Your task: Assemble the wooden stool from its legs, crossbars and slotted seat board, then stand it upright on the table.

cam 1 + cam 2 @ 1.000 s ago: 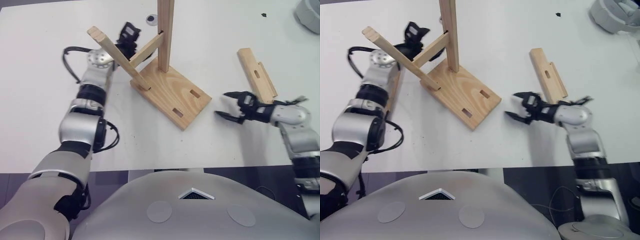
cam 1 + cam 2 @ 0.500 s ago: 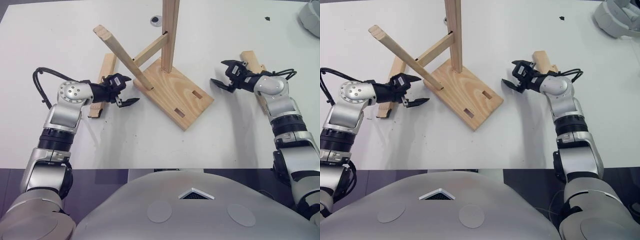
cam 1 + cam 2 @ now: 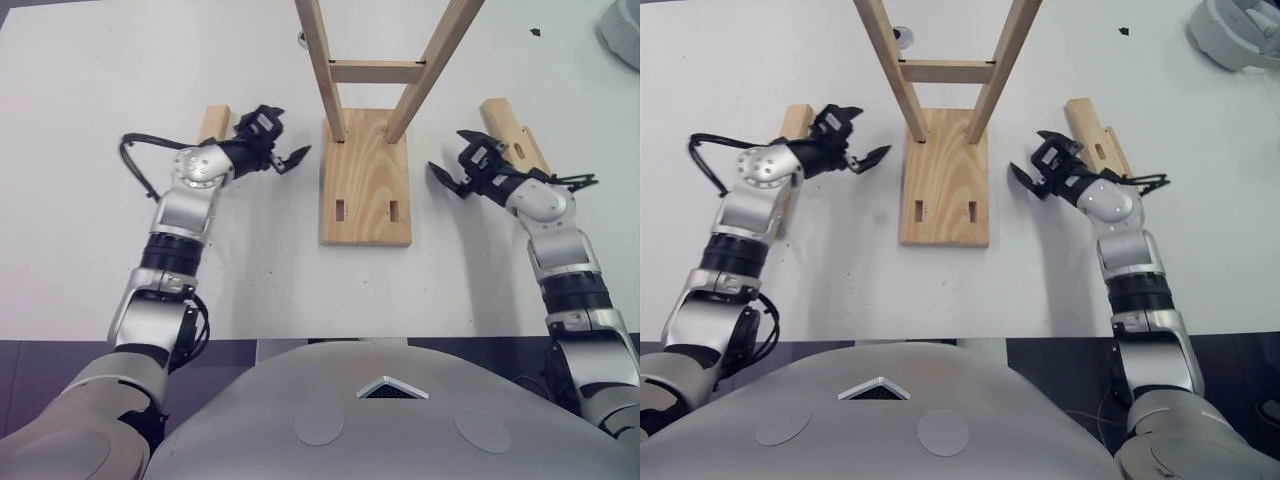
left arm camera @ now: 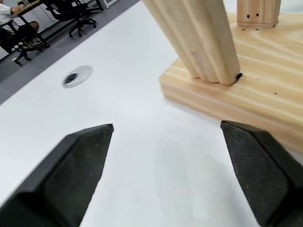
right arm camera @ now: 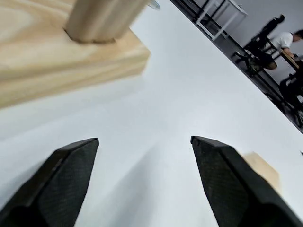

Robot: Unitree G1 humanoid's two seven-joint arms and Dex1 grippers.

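The seat board point(image 3: 365, 190), slanted a second ago, is now laid square to the table edge. Both joined legs are turned with it, with the crossbar point(image 3: 377, 72) level between them. The left gripper point(image 3: 285, 140) is released from the crossbar and held spread beside the board's far left corner. The right gripper point(image 3: 445, 152) is brought farther up the board's right side.

Open gaps flank seat board point(image 3: 366, 205); upright legs point(image 3: 321, 70), crossbar point(image 3: 375, 72) block far end.

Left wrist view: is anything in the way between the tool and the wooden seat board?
No, nothing visible. Only bare table lies between the open left tool and the seat board.
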